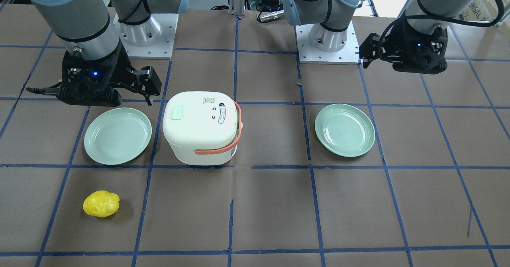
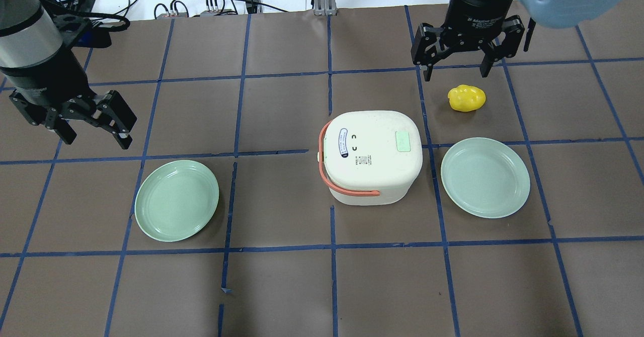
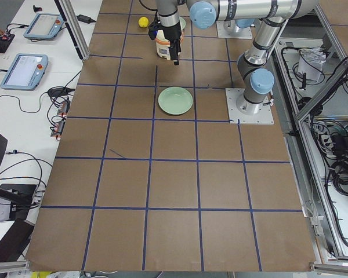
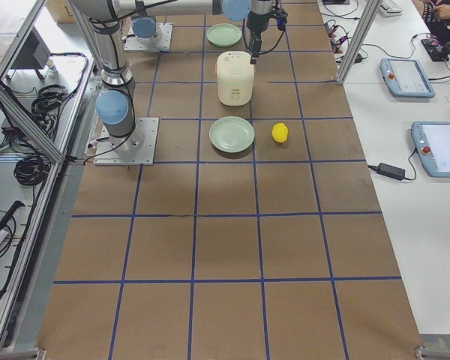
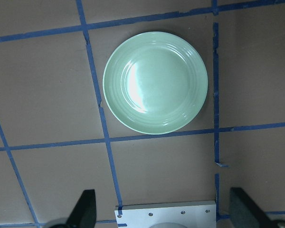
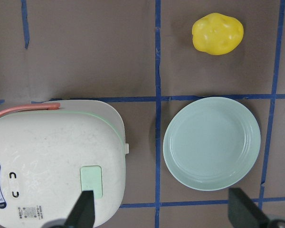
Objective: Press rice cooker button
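Right end effector (image 6: pixel 161 191) spread; its wrist view shows button (image 6: pixel 91 180).

Overhead view, table (image 2: pixel 282 286): brown covering with a blue tape grid. Two pale green plates lie flat on it. The first plate (image 2: pixel 176 200) is between 8 and 9 o'clock of the view's centre, the second plate (image 2: pixel 485 177) at 3 o'clock, the two well apart. A lumpy yellow object (image 2: pixel 467 98) sits at 12 o'clock of the second plate, near it but not touching. Cables (image 2: pixel 216 5) run along the far edge at 11 o'clock. Right side view: two pendant tablets (image 4: pixel 407 77) (image 4: pixel 440 148) lie on the side bench, at 2 to 3 o'clock.
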Available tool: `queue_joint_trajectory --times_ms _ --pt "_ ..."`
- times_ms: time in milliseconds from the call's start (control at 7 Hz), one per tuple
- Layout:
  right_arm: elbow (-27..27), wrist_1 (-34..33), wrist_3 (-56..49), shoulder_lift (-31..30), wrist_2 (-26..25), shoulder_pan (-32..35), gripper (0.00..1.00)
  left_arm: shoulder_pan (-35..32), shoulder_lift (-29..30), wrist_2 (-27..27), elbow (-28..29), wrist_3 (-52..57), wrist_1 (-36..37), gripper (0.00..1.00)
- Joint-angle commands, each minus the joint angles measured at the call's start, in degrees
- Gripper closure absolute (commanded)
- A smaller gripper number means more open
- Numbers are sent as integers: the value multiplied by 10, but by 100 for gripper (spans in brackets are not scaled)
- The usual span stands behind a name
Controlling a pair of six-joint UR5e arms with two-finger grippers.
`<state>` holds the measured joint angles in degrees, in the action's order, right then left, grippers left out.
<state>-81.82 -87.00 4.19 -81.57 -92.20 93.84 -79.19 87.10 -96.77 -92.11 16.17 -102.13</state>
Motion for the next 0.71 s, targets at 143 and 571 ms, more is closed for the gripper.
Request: queue_joint_trajectory --times_ms 143,571 --pt "1 2 44 -6 1 15 0 0 0 0 0 0 0 0" --pt "-19 -49 85 7 69 49 10 0 -1 0 0 0 0 0"
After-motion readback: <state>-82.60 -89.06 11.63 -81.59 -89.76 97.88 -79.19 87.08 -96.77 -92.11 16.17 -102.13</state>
